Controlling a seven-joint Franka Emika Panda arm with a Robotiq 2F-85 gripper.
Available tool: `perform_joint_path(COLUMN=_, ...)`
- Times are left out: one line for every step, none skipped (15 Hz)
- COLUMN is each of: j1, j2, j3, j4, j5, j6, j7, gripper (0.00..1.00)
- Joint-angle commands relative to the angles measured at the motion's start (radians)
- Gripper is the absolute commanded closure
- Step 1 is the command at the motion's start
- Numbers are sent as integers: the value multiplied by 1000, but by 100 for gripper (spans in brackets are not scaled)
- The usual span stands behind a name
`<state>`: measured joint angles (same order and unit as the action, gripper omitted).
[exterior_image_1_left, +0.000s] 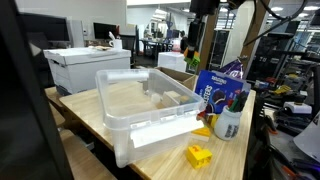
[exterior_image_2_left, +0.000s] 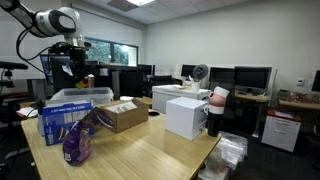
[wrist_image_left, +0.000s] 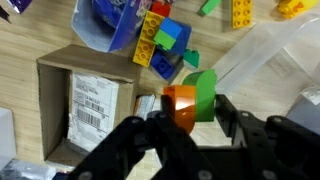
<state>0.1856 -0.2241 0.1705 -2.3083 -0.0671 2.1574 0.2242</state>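
**A:** Where do we find the claw (wrist_image_left: 190, 120)?

**B:** We see it from the wrist view, hanging over the table (wrist_image_left: 25, 40). Its two black fingers (wrist_image_left: 135, 140) reach in from the bottom edge.

**A:** Are the fingers spread or pressed together?

**B:** Neither, from what we can see. They stand partly closed and pinch an orange-and-green block (wrist_image_left: 190, 100) between their tips. The orange half lies against one finger and the green half against the other.

**A:** So the block is off the table?

**B:** Yes, we see it held in the claw with the table well below it.

**A:** What do we see under the claw?

**B:** A cardboard box (wrist_image_left: 55, 80) lies open under the claw and off to one side, with a white label (wrist_image_left: 90, 105) inside it. The block hangs just past the rim of that box.

**A:** And beyond the fingertips?

**B:** Further out we see a cluster of loose blocks (wrist_image_left: 165, 45) in red, yellow, blue and green. They touch the mouth of a blue bag (wrist_image_left: 105, 25).

**A:** What about the side away from the box?

**B:** There we see the wall of a clear bin (wrist_image_left: 275, 55). Some yellow blocks (wrist_image_left: 245, 12) lie out past the bin.

**A:** Do the exterior views add anything?

**B:** In an exterior view we see the arm (exterior_image_2_left: 55, 20) raised above the bin's end of the table. The claw is too small there for us to tell how its fingers stand.
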Motion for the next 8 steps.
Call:
perform_joint_path(j1=-36, j2=-84, j3=28, j4=-126, j5=-66, j6=68, j7=107, gripper=77)
perform_joint_path(j1=-40, j2=-88, j3=31, j4=-140, j5=-70, j6=70, j7=121, gripper=77)
perform_joint_path(j1=-43, j2=-91, j3=36, j4=-155, j5=-78, j6=72, j7=138, gripper=77)
perform_joint_path(j1=-42, j2=-89, j3=37, j4=-165, j5=-73, j6=70, j7=145, gripper=77)
perform_joint_path(j1=-40, j2=-86, j3=39, j4=-177, j5=-62, j6=72, j7=151, gripper=77)
perform_joint_path(j1=-42, j2=-82, j3=45, j4=-187, j5=-65, j6=71, j7=162, gripper=77)
perform_joint_path(j1=-42, j2=-75, j3=50, j4=-197, j5=-66, j6=72, j7=173, gripper=77)
perform_joint_path(j1=-40, j2=-67, j3=53, j4=-204, j5=-60, j6=72, j7=179, gripper=77)
